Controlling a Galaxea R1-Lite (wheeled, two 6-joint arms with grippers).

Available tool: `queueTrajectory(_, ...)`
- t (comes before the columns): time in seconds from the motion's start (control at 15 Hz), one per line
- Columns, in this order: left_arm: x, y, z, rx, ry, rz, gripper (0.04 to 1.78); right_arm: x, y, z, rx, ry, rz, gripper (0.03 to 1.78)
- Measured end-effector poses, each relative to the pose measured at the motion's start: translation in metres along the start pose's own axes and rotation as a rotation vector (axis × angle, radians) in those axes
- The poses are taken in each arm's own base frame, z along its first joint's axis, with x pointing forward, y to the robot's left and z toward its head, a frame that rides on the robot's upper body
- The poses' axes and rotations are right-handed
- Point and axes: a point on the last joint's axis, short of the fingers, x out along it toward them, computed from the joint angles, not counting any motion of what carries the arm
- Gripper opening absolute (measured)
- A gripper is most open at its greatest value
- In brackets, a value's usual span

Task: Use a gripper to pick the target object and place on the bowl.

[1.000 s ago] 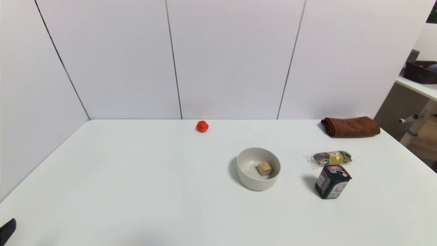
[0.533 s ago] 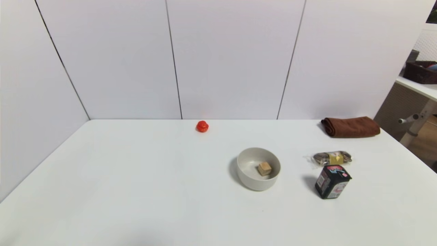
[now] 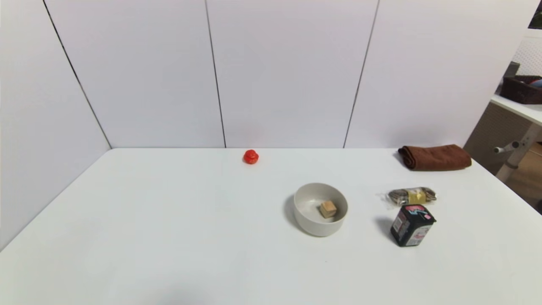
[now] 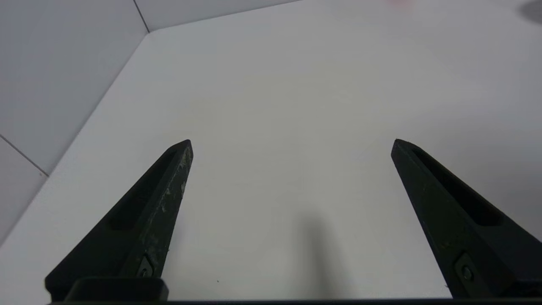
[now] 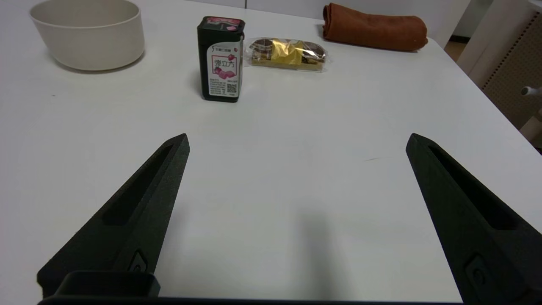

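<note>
The small light-tan wooden cube (image 3: 328, 209) lies inside the grey-white bowl (image 3: 320, 226), right of the table's middle. The bowl also shows in the right wrist view (image 5: 87, 40); the cube is hidden there by its wall. Neither gripper shows in the head view. My left gripper (image 4: 292, 144) is open and empty over bare table near the left wall. My right gripper (image 5: 298, 140) is open and empty over bare table, well short of the bowl.
A black printed box (image 3: 412, 225) stands right of the bowl, with a wrapped snack (image 3: 411, 196) behind it and a folded brown cloth (image 3: 435, 157) at the far right. A small red round object (image 3: 250, 156) sits by the back wall. The table's right edge (image 5: 487, 91) is near.
A dark tip of the left gripper at the lower left corner of the head view one second ago has gone out of view. The cube and bowl have not moved.
</note>
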Motion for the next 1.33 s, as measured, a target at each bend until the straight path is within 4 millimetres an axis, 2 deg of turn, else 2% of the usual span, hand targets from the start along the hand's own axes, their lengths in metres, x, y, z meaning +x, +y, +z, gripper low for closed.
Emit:
queueTrajectory(0.6, -0.0005, 0.0002, -0.0034, -0.111, -0.006, 0.029, 1.69, 0.0, 0.0, 0.0, 0.0, 0.0, 0.0, 1.77)
queueTrajectory(1.33, -0.0005, 0.0002, -0.0035, -0.117, -0.006, 0.031, 1.69, 0.0, 0.0, 0.0005, -0.004, -0.005, 0.002, 1.77)
